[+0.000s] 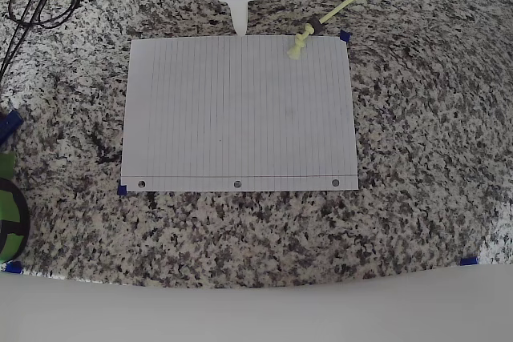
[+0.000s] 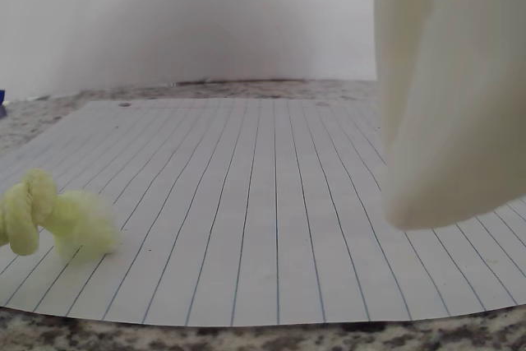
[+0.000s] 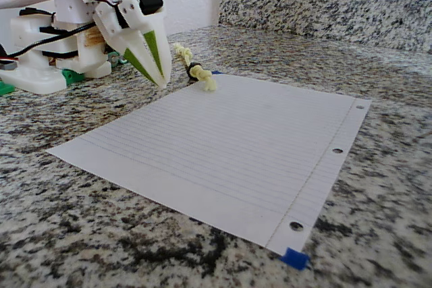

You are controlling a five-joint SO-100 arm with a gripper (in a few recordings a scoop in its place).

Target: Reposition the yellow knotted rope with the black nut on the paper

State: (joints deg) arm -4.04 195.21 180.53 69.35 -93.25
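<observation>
The yellow knotted rope [image 1: 333,14] lies slanted across the paper's top right corner in the overhead view. One knotted, frayed end [image 1: 296,46] rests on the sheet and the other end is out on the granite. The black nut [image 1: 313,29] sits on the rope right at the paper's edge. The white lined paper [image 1: 239,114] lies flat, its punched holes along the near edge. My gripper [image 1: 239,28] hangs shut and empty at the top edge of the paper, left of the rope. In the fixed view its tip [image 3: 162,80] hovers just left of the rope [image 3: 201,75]. The wrist view shows the frayed knot [image 2: 49,219] on the paper [image 2: 263,211].
Black cables [image 1: 40,2] loop on the granite at the top left of the overhead view. A green and black object [image 1: 8,214] sits at the left edge. Blue tape [image 3: 294,258] marks the paper's corner. A granite backsplash [image 3: 324,5] rises behind the counter.
</observation>
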